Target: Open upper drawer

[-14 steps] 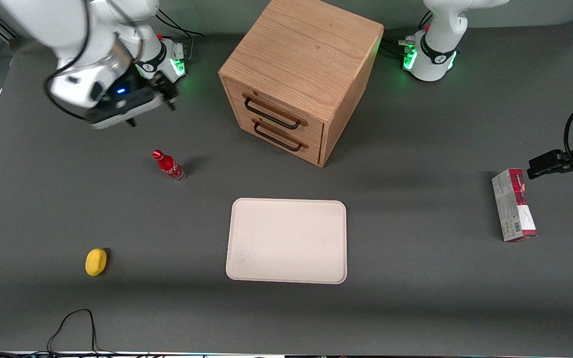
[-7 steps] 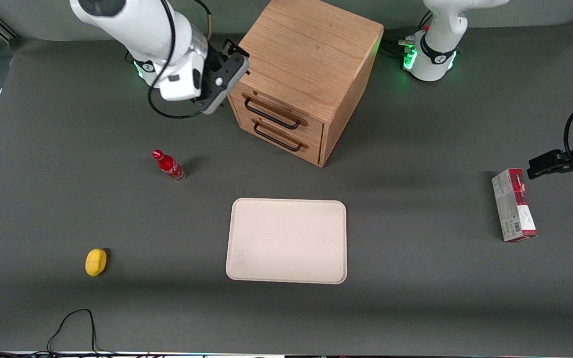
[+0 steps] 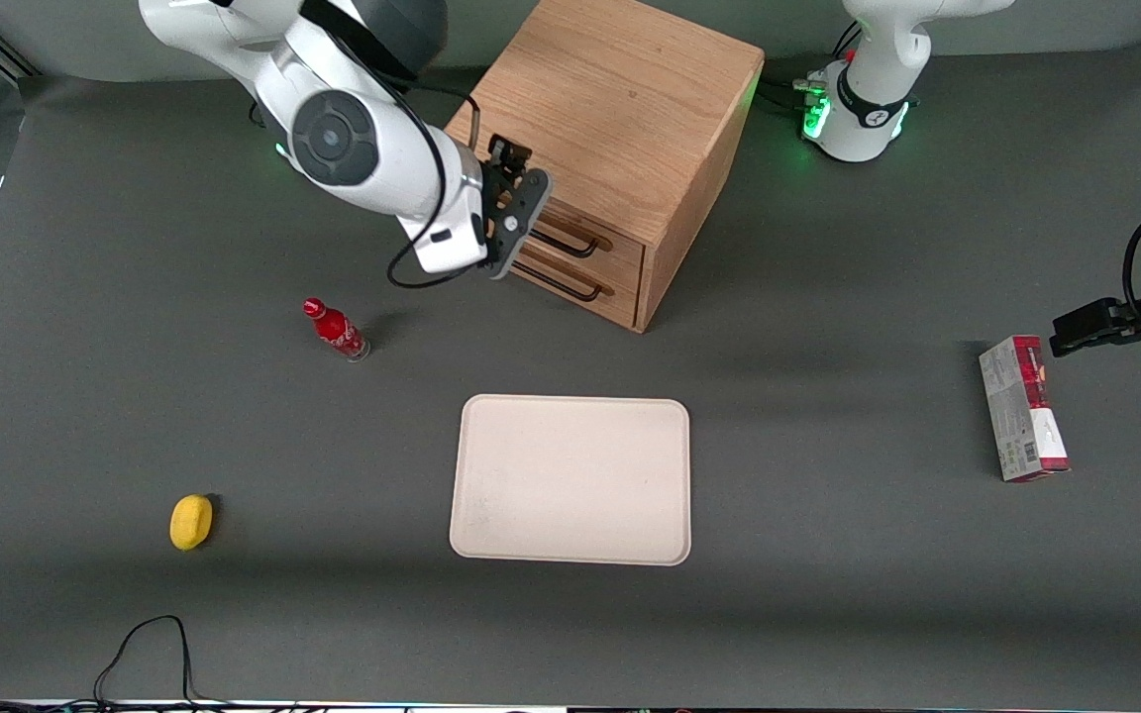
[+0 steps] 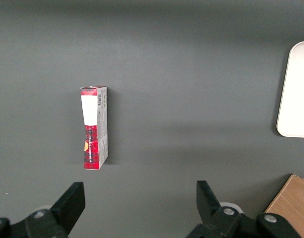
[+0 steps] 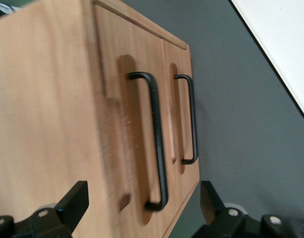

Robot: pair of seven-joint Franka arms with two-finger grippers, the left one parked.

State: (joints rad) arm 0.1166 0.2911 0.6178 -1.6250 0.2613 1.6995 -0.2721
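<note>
The wooden cabinet (image 3: pixel 620 109) stands with its two drawers facing the front camera at an angle. The upper drawer (image 3: pixel 625 250) is shut, and so is the lower drawer (image 3: pixel 620 297) beneath it. My right gripper (image 3: pixel 521 176) hovers just in front of the upper drawer and hides one end of its black bar handle (image 3: pixel 575 244). In the right wrist view the gripper (image 5: pixel 143 196) is open, with its fingers (image 5: pixel 76 199) spread wide on either side of one end of the upper handle (image 5: pixel 157 144). It touches nothing. The lower handle (image 5: pixel 192 119) lies beside the upper one.
A red bottle (image 3: pixel 335 330) stands on the table near my arm. A cream tray (image 3: pixel 570 480) lies nearer the front camera than the cabinet. A yellow object (image 3: pixel 191 521) lies toward the working arm's end. A red and white box (image 3: pixel 1023 408) lies toward the parked arm's end.
My right arm has swung from the working arm's end of the table to the cabinet. The gripper has turned to face the drawer fronts. The drawers have not moved.
</note>
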